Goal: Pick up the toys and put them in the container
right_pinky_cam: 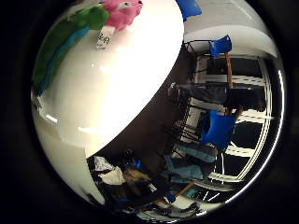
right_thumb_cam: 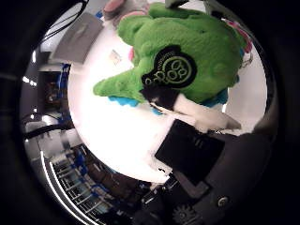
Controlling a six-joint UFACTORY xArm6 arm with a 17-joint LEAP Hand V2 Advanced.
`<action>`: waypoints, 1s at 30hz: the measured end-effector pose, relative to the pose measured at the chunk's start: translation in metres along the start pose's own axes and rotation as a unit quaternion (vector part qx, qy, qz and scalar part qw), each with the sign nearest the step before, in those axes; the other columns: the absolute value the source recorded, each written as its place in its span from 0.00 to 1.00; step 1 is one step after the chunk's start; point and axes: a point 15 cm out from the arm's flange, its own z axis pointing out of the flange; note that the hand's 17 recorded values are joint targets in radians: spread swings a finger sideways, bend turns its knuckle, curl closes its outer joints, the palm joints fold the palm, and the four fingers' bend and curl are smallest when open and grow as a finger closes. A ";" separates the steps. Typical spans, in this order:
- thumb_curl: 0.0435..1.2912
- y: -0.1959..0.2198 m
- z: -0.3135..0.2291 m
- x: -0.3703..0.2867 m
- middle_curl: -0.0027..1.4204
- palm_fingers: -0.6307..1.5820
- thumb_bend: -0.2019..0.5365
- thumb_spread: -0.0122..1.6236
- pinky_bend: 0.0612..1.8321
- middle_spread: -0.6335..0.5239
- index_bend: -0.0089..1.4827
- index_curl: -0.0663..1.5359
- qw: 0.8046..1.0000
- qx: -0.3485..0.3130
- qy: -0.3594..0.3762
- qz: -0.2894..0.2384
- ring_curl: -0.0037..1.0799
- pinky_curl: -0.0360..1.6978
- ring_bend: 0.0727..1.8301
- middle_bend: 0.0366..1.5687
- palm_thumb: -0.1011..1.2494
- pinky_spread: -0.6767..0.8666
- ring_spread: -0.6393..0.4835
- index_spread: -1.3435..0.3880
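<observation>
Sitting on the white table (right_pinky_cam: 117,84), the green plush toy (right_thumb_cam: 187,51) fills the palm's view, grey and pink toy (right_pinky_cam: 122,11) beside it. Can't tell if the hand (right_thumb_cam: 201,154) is grasping it. A sloppy grab could shove it away.

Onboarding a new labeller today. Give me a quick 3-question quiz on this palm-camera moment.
1. True or false: the green plush toy lies on the white table.
2. Which toy fills more of the thumb-side view? A) green plush toy B) grey and pink plush toy C) a yellow one
3. Fill in: a black round ___ sits on the green toy.

Key: 1 true; 2 A; 3 label. A black part of the hand shows beside the green toy; whether it grips is unclear.
</observation>
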 end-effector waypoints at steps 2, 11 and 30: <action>0.22 0.008 0.001 -0.008 0.39 0.88 0.25 0.63 0.47 0.30 0.22 0.28 1.000 -0.010 -0.019 0.002 0.41 0.21 0.52 0.49 0.50 0.08 0.31 0.53; 0.21 0.037 -0.026 -0.004 0.52 0.83 0.31 0.71 0.71 0.39 0.68 0.50 0.997 -0.012 -0.056 0.045 0.57 0.36 0.70 0.78 0.53 0.25 0.36 0.62; 0.18 0.054 -0.195 -0.027 0.51 0.79 0.26 0.85 0.69 0.45 0.77 0.52 0.991 0.027 -0.106 0.078 0.68 0.53 0.72 0.88 0.61 0.32 0.37 0.67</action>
